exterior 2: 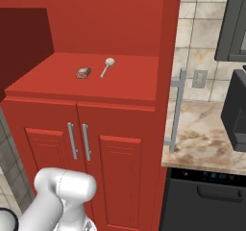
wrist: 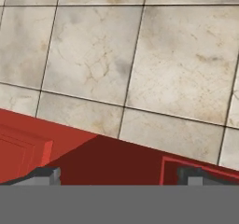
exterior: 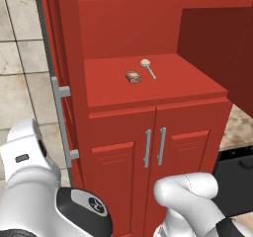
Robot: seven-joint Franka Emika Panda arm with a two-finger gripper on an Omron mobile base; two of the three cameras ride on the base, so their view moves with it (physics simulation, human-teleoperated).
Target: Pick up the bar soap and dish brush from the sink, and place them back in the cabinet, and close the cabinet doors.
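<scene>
Beige wall tiles (exterior: pixel 20 78) with dark joints back the kitchen on either side of the tall red cabinet (exterior: pixel 123 28).

Cabinet: the upper compartment stands open. Its left door (exterior: pixel 57 73) is swung outward and seen edge-on, with a long silver bar handle (exterior: pixel 62 122) on its outer face. The right door (exterior 2: pixel 168 57) is likewise swung out, its handle (exterior 2: pixel 177 109) facing the marbled bench (exterior 2: pixel 206 138).

Shelf: the lowest red shelf (exterior: pixel 188 85) of the open compartment carries both items.
- Bar soap (exterior: pixel 133 77): lies flat near the middle of the shelf.
- Dish brush (exterior: pixel 147 68): lies flat just beside the soap, on the side toward the bench, apart from it; its round pale head points toward the cabinet's back wall.

Below the shelf, two smaller red doors (exterior: pixel 118 172) are closed, their short handles (exterior: pixel 154 147) side by side.

Tool (wrist: pixel 121 176): in the hand view its two dark fingertips (wrist: pixel 44 175) stand spread wide, with nothing between them, facing pale wall tiles (wrist: pixel 140 69) and a red cabinet panel (wrist: pixel 28 143).
</scene>
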